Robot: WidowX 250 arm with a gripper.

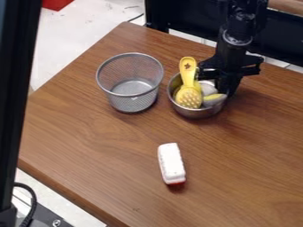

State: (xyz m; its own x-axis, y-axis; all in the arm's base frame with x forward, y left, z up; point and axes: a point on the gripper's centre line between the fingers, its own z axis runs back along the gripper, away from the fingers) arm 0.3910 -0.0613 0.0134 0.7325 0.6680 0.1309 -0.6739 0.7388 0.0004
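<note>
Hanging by a dark-marked yellow brush (188,95) is the tool (216,83) — apart or together, I cannot tell.

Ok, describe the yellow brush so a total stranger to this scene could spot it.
On the wooden table, beside the mesh basket, sits a metal bowl with the gripper at its edge. The yellow brush leans inside, its handle rising past the rim. That handle, with a dark mark, sets it apart from the grey-and-yellow thing beside it.
</note>
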